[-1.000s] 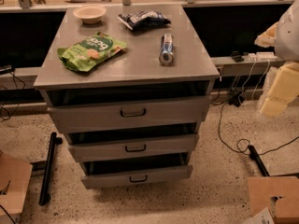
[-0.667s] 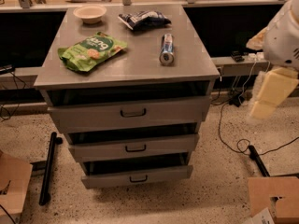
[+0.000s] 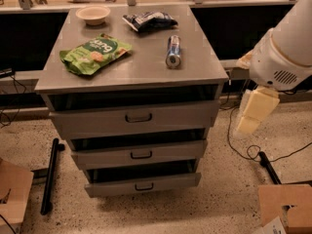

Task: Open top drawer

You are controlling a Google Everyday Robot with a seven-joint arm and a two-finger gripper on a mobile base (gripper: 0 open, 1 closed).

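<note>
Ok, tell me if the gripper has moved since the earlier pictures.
Yes. The gripper has shifted left and down, nearer the right edge of the cabinet, higher than the top drawer, not touching it.

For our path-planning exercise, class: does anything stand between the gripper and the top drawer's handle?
Nothing visible does. The gripper hangs right of the cabinet, higher than the top drawer; open air separates it from the handle.
</note>
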